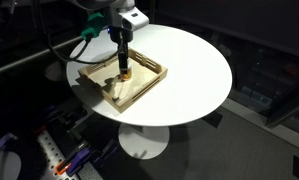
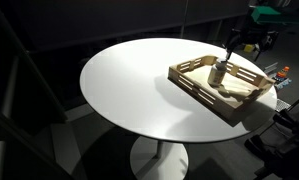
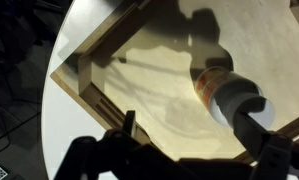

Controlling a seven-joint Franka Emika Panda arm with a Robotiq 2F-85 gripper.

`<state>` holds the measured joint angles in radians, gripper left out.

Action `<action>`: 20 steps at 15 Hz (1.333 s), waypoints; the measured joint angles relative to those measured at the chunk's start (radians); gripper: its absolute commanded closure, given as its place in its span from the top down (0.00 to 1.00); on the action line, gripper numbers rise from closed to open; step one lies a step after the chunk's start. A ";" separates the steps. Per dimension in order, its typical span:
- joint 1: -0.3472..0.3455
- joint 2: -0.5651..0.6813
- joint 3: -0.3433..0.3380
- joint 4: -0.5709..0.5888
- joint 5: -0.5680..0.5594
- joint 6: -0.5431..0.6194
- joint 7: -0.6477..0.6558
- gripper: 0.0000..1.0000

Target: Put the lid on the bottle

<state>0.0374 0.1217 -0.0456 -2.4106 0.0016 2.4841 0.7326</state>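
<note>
Amber bottle [image 3: 211, 78] stands upright in the wooden tray [image 3: 86, 78] for capping; white lid [image 3: 235, 98] sits atop it, so the tool [image 3: 189, 126] hangs open, gripping nothing.

From my side camera: hand low over the tray on the round worktop.

I see the white worktop [image 2: 139, 95] on its single pedestal [image 2: 155, 158], with the square wooden tray [image 2: 201, 96] sitting near its right edge. The bottle [image 2: 217, 75] stands upright inside the tray, towards the back wall. My hand [image 2: 226, 61] comes down from the upper right and hangs right at the bottle's top. At this size I cannot tell whether the fingers touch it, nor how wide they stand. The room around is dark.
</note>
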 measured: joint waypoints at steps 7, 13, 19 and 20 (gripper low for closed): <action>0.000 0.007 0.000 0.000 0.000 0.006 -0.015 1.00; 0.000 0.014 0.000 0.001 0.000 0.009 -0.026 1.00; 0.000 0.014 -0.002 0.004 0.000 0.010 -0.031 1.00; 0.000 0.011 -0.002 0.004 0.000 0.011 -0.031 1.00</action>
<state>0.0374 0.1329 -0.0471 -2.4061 0.0016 2.4947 0.7013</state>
